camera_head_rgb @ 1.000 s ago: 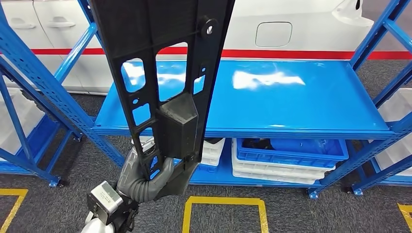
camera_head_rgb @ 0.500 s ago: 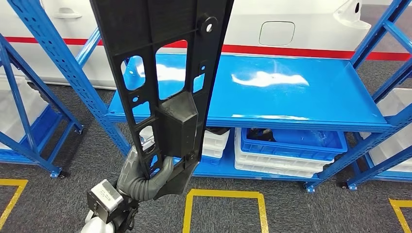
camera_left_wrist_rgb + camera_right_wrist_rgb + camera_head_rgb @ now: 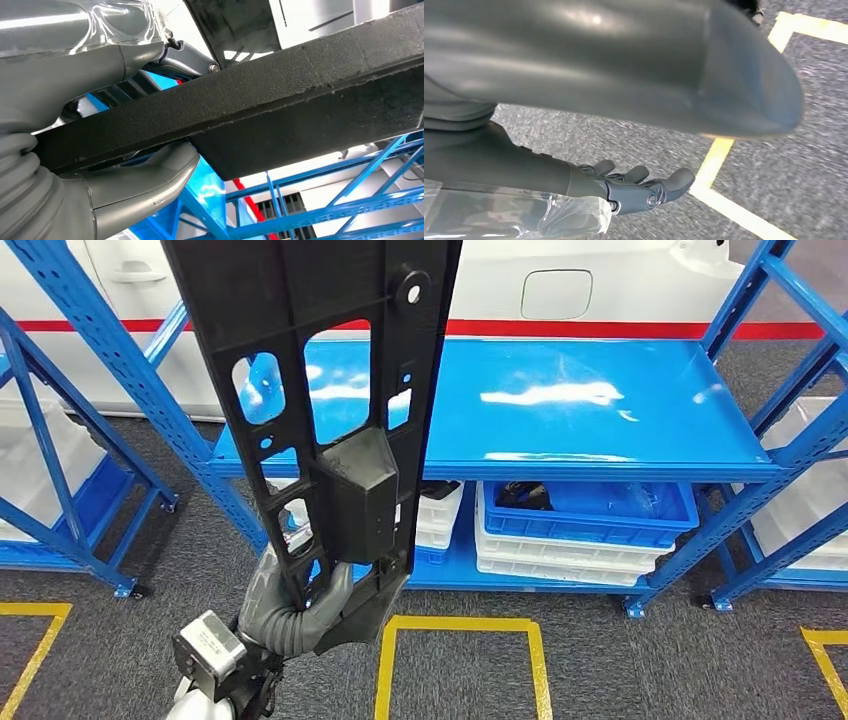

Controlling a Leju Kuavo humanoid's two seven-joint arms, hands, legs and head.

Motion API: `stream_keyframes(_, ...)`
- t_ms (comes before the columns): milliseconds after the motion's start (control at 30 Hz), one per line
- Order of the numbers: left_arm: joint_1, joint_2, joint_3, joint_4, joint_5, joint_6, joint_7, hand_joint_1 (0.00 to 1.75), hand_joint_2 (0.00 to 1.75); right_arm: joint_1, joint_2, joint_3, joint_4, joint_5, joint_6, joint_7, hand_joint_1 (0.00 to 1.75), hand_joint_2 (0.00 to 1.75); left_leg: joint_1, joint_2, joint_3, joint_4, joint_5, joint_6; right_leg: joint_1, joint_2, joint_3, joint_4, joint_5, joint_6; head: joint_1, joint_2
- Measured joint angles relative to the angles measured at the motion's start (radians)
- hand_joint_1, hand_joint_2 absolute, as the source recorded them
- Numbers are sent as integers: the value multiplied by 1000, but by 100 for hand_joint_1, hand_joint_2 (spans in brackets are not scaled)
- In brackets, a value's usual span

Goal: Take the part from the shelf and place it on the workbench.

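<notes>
Left hand: the left hand [image 3: 300,605] grips the lower end of the part, its thick grey thumb [image 3: 325,598] wrapped across the front edge; in the left wrist view the left hand [image 3: 75,165] clamps the black bar between thumb and darker fingers [image 3: 185,55].
Part: the part [image 3: 320,370] is a long black plastic panel with several cut-out windows, a raised box-shaped housing near its lower half and a round boss near the upper right; it stands nearly upright, tilted slightly, and runs out of the top of the head view. In the left wrist view the part [image 3: 280,95] crosses as a thick textured black beam.
Part location: held in the air in front of the shelf, apart from the shelf surface, above the floor.
Right hand: the right hand [image 3: 639,187] hangs over the carpet with its dark fingers [image 3: 674,181] loosely extended and apart, holding nothing.
Shelf: a blue metal shelf [image 3: 600,410] with a glossy bare top board and perforated blue uprights stands behind the part.
Lower level: a blue crate [image 3: 590,515] sits stacked on white crates [image 3: 560,560] under the top board; more white crates [image 3: 435,525] sit just beside them, partly hidden by the part.
Floor: dark grey carpet [image 3: 620,670] with yellow tape lines [image 3: 460,622] forming a rectangle outline below the shelf.
Background: a white car body [image 3: 600,280] with a fuel-flap outline and a red stripe [image 3: 600,330] stands behind the shelf.
</notes>
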Motion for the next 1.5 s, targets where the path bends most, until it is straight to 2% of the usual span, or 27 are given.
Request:
stream_keyframes(33, 2, 0, 0, 0, 0, 1, -1, 175, 175, 1, -1, 0, 0, 0, 0, 0, 0, 0, 0, 0, 19, -15, 13, -1, 0, 0, -9, 1, 7, 1, 0, 0)
stream_keyframes(67, 3, 0, 0, 0, -1, 1, -3, 175, 175, 1, -2, 0, 0, 0, 0, 0, 0, 0, 1, 0, 59, -73, 40, 0, 0, 0, -17, 1, 13, 3, 0, 0)
stream_keyframes(133, 3, 0, 1, 0, -3, 2, -4, 175, 175, 1, -3, 0, 0, 0, 0, 0, 0, 0, -2, 0, 163, -241, 91, 8, 1, 1, -29, 3, 24, 10, -1, 0)
stream_keyframes(200, 3, 0, 3, 0, -4, 3, -5, 175, 175, 2, -3, 0, 0, -2, 0, 0, 0, 0, -8, -1, 213, -333, 109, 20, 3, 2, -35, 3, 36, 19, -1, 0)
stream_keyframes(267, 2, 0, 3, 0, -5, 4, -4, 175, 175, 2, -3, 0, 0, -4, 0, 0, 0, 0, -11, -2, 205, -340, 118, 33, 4, 2, -39, 1, 49, 31, 0, 0)
stream_keyframes(333, 1, 1, 3, 0, -7, 4, -2, 175, 175, 3, -4, 0, 0, -6, 1, 0, 0, 0, -7, -1, 194, -344, 134, 48, 2, 3, -55, 23, 27, 41, 1, 0)
stream_keyframes(367, 1, 1, 3, 0, -8, 4, -1, 175, 175, 4, -4, 0, 0, -6, 2, 0, 0, 0, -4, 1, 186, -347, 143, 54, 1, 3, -72, 63, -8, 45, 3, 0)
stream_keyframes(433, 1, 1, 3, 0, -9, 4, 0, 175, 175, 4, -4, 0, 0, -6, 3, -1, 0, 0, -4, 2, 169, -346, 159, 62, -3, 3, -120, 203, -106, 52, 6, 0)
stream_keyframes(467, 1, 1, 3, 0, -10, 4, 0, 175, 175, 5, -4, 0, 0, -6, 3, -1, 0, 0, -4, 3, 159, -345, 166, 62, -4, 3, -140, 272, -139, 55, 6, 0)
stream_keyframes(500, 1, 1, 3, 0, -10, 4, 0, 175, 175, 5, -4, 0, 0, -7, 3, -1, 0, 0, -5, 3, 150, -344, 172, 61, -5, 3, -146, 314, -152, 57, 6, 0)
stream_keyframes(533, 1, 1, 2, 0, -10, 4, 0, 175, 175, 5, -4, 0, 0, -7, 3, -1, 0, 0, -5, 3, 141, -341, 177, 60, -6, 3, -132, 317, -145, 59, 6, 0)
stream_keyframes(567, 1, 1, 2, 0, -11, 3, 0, 175, 175, 5, -4, 0, 0, -8, 3, -1, 0, 0, -5, 3, 134, -338, 181, 57, -7, 3, -96, 274, -123, 59, 6, 0)
stream_keyframes(633, 1, 1, 2, 0, -14, 2, 0, 175, 175, 3, -4, 0, 0, -8, 3, -1, 0, 0, -6, 2, 125, -332, 187, 51, -9, 3, 13, 114, -78, 56, 7, 0)
stream_keyframes(700, -2, 1, 2, 0, -17, 0, 1, 175, 175, 2, -4, 0, 0, -8, 3, -3, 0, 0, -9, 2, 119, -327, 193, 41, -6, 5, 76, 9, -59, 49, 6, 0)
stream_keyframes(767, -6, 1, 2, 0, -20, -1, 3, 175, 175, 2, -3, 0, 0, -9, 4, -4, 0, 0, -10, 2, 112, -323, 202, 30, -3, 6, 73, -1, -53, 38, 4, 0)
stream_keyframes(833, -8, 1, 2, 0, -21, -2, 3, 175, 175, 1, -3, 0, 0, -8, 4, -5, 0, 0, -6, 2, 96, -301, 184, 20, -4, 4, 61, -2, -43, 25, 4, 0)
stream_keyframes(900, -10, 1, 3, 0, -21, -3, 3, 175, 175, 0, -2, 0, 0, -8, 4, -6, 0, 0, -1, 1, 57, -206, 110, 11, -6, 2, 44, -4, -28, 10, 2, 0)
stream_keyframes(967, -10, 1, 3, 0, -21, -3, 3, 175, 175, 1, -2, 0, 0, -8, 4, -6, 0, 0, 0, 1, 6, -57, 26, 5, -4, 1, 24, -3, -14, 4, 1, 0)
stream_keyframes(1000, -9, 1, 3, 0, -21, -4, 4, 175, 175, 1, -2, 0, 0, -8, 4, -6, 0, 0, 0, 1, -6, -8, 7, 3, -3, 1, 14, -3, -7, 4, 1, 0)
stream_keyframes(1033, -9, 1, 3, 0, -20, -4, 4, 175, 175, 1, -2, 0, 0, -8, 4, -6, 0, 0, 0, 1, 2, 1, 8, 4, -2, 1, 5, -3, 0, 4, 1, 0)
stream_keyframes(1067, -9, 1, 3, 0, -21, -4, 4, 175, 175, 2, -2, 0, 0, -8, 4, -6, 0, 0, 0, 1, 31, -33, 27, 5, -1, 1, -3, -3, 6, 6, 1, 0)
stream_keyframes(1167, -12, 1, 3, 0, -21, -6, 4, 175, 175, 1, -1, 0, 0, -8, 4, -6, 0, 0, -3, 1, 177, -269, 102, 18, 1, 2, -17, -2, 22, 14, 1, 0)
stream_keyframes(1200, -13, 1, 3, 0, -21, -7, 4, 175, 175, 1, 0, 0, 0, -8, 4, -7, 0, 0, -6, 1, 203, -318, 113, 24, 3, 2, -20, -2, 28, 19, 1, 0)
stream_keyframes(1300, -13, 1, 3, 0, -20, -10, 5, 175, 175, 1, 1, 0, 0, -9, 4, -9, 0, 0, -9, 0, 201, -341, 127, 37, 4, 2, -30, 0, 42, 35, -1, 0)
stream_keyframes(1367, -13, 1, 2, 0, -20, -11, 6, 175, 175, 2, 1, 0, 0, -12, 3, -10, 0, 0, -4, 2, 186, -344, 143, 50, 3, 3, -51, 39, 5, 45, 1, 0)
stream_keyframes(1467, -12, 1, 2, 0, -17, -12, 6, 175, 175, 4, 1, 0, 0, -16, -3, -11, 0, 0, -4, 4, 158, -343, 167, 61, -1, 3, -123, 238, -132, 58, 5, 0)
stream_keyframes(1500, -11, 1, 1, 0, -17, -13, 6, 175, 175, 5, 1, 0, 0, -16, -4, -11, 0, 0, -6, 4, 148, -343, 174, 62, -2, 3, -138, 299, -157, 60, 6, 0)
